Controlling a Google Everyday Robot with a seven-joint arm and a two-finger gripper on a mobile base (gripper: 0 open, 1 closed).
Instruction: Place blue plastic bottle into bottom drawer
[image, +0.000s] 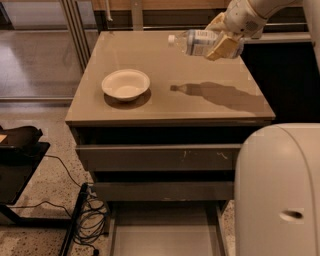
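Observation:
The blue plastic bottle (196, 41) is a clear bottle with a white cap and a pale blue-and-white label. It lies on its side in the air, well above the cabinet top, cap pointing left. My gripper (220, 40) is shut on the bottle's right end, at the upper right of the camera view. The bottle's shadow falls on the cabinet top (210, 107) below it. The bottom drawer (167, 232) is pulled out at the foot of the cabinet, showing a light grey inside.
A white bowl (126, 84) sits on the left of the cabinet top. Two upper drawers (160, 157) are slightly out. My arm's white body (280, 195) fills the lower right. Black cables (87, 220) and a dark stand (20, 150) lie at the left on the floor.

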